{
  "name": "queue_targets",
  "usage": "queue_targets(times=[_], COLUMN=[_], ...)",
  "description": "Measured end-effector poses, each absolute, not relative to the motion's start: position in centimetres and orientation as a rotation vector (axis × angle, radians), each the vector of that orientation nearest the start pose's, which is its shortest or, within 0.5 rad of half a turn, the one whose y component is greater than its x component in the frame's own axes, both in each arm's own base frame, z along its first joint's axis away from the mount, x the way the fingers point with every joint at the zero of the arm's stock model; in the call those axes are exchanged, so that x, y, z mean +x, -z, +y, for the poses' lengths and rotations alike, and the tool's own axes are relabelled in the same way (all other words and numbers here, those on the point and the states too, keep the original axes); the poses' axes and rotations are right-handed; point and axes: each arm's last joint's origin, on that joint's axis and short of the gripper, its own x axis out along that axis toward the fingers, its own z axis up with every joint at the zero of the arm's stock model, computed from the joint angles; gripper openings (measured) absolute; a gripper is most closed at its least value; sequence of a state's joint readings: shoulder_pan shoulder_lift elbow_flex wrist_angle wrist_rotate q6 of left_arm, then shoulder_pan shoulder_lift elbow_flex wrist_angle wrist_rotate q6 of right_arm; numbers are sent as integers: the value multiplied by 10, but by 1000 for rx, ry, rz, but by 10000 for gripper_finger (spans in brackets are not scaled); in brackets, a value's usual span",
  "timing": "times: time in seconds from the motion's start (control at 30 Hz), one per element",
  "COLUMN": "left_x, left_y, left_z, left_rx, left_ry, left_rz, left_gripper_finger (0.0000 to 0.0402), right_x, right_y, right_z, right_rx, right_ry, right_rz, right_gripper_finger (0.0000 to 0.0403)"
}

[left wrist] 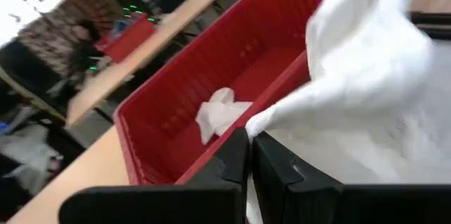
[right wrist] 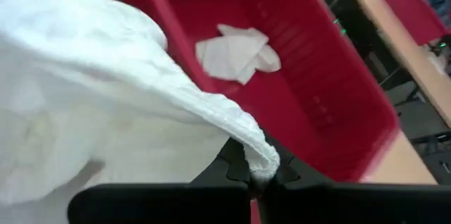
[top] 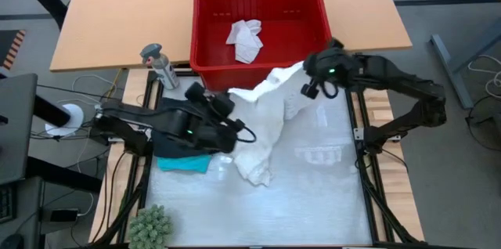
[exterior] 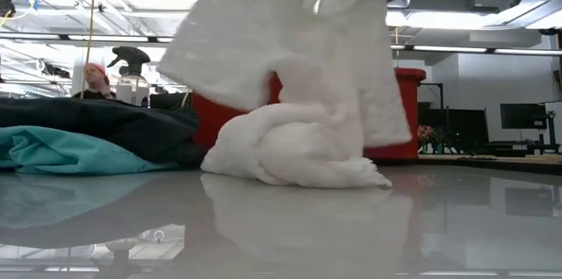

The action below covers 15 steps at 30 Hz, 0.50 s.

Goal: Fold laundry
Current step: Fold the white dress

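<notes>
A large white garment (top: pixel 266 124) is held up between both grippers above a pale desk (top: pixel 313 194). The right gripper (right wrist: pixel 259 176) is pinched shut on a hem of the white garment, just in front of a red basket (top: pixel 205 37). The left gripper (left wrist: pixel 250 155) is closed on another edge of the same garment, also close to the basket's near wall; the pinch itself is partly hidden by its own dark fingers (left wrist: pixel 229 160).

From the grippers the garment hangs down, and its lower part is bunched on the desk below and between them. In the low view its upper part is cut off and only the tip of the right gripper shows.

A small white cloth (top: pixel 245 39) is seen crumpled inside the basket, beyond both grippers. A teal garment (top: pixel 185 163) lies beneath the left arm, mostly covered by a dark garment (exterior: pixel 105 125); the shape of neither can be made out. A spray bottle (top: pixel 159 65) stands beside the basket, and a green plant (top: pixel 149 227) sits at the desk's near edge.
</notes>
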<state>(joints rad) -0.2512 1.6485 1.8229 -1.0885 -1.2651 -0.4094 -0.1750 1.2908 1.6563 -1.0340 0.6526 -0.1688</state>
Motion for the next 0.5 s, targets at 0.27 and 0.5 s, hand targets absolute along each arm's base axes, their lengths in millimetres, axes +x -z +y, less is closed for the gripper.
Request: queue_targets(times=[0.27,0.5], left_x=[275,254], left_y=[-454,-492], left_z=[-55,-75], left_rx=[170,193], left_ry=[-934,-773], left_rz=[343,200], left_gripper_finger=[0,0], right_x=[189,159], right_y=[-497,-529], right_z=[-31,3], right_rx=[-245,-109], right_ry=[688,537], right_rz=[574,432], right_gripper_finger=[23,23])
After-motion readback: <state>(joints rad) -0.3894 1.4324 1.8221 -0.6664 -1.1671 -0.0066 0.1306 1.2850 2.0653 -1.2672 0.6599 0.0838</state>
